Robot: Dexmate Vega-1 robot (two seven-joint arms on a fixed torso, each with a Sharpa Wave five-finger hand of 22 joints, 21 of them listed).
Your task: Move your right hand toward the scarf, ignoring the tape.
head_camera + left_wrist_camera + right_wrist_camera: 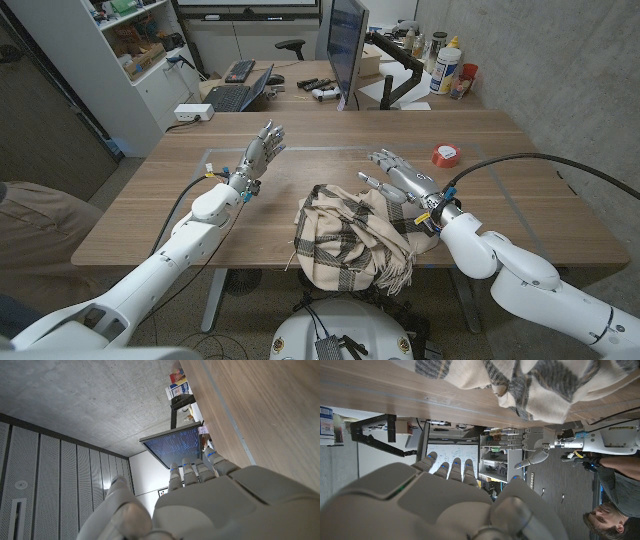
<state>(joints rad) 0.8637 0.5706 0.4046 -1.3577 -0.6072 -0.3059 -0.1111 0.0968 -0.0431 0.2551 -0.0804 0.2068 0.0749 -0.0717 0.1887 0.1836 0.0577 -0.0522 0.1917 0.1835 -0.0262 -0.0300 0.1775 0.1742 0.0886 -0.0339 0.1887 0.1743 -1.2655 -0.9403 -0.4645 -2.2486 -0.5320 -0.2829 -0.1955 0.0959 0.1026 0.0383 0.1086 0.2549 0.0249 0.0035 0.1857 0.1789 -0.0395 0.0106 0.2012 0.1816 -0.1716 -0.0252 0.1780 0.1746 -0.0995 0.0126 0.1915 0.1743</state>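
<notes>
A wooden table (300, 160) stands in the middle of the room on a grey floor (130, 170). Beyond its far edge is a second desk (300, 95) carrying a monitor (345, 45) with a lit screen, a laptop (250, 92), a keyboard (240, 70) and a black monitor arm (400, 75); bottles (445, 65) stand at its right end. An office chair (291, 47) sits behind it. A white shelf unit (135, 50) holding boxes lines the left side, with a white power strip (193, 112) beside it on the left end of the second desk. The right wall (560, 90) is bare grey concrete. At the left edge is a person's tan trouser leg (40, 215).
</notes>
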